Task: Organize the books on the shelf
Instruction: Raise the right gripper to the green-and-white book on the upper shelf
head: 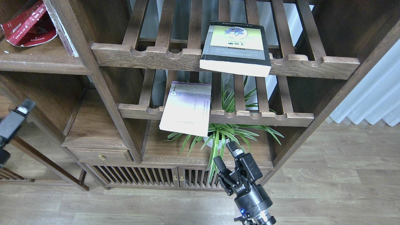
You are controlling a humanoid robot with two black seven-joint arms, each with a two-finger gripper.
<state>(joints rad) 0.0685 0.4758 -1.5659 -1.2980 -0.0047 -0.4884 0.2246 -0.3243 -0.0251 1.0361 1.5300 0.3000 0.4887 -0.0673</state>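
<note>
1. Nearest the camera: right gripper (225,155), raised from the bottom edge, fingers spread apart and holding nothing, poised just in front of the potted plant (223,132) and below the pale book (187,107).
2. At the left edge: left gripper (14,120), seen only as a dark block cut off by the frame; cannot tell whether open or closed, nor whether anything is held.
3. Pale book: lying flat on the lower slatted rack (218,117), near corner jutting out past the notched front rail. Probably thin, light and floppy; likely to sag if pinched at one corner. Best taken at the overhanging front edge, close to the spine if reachable.
4. Grey-black book (236,47): flat on the upper slatted rack (225,61), page edge hanging over the front rail. Looks thick, so likely heavier and stiffer; a hold across the overhanging edge seems workable, though a glossy cover could slip.
5. Red packet (29,26): top left on the flat shelf (40,59), crumpled, beside a thin book standing against the upright. Awkward to grip.
6. Hard to make out: cover lettering too small to read; red packet partly cut off by the frame; plant pot mostly hidden by leaves; spine side of the two rack books uncertain.
</note>
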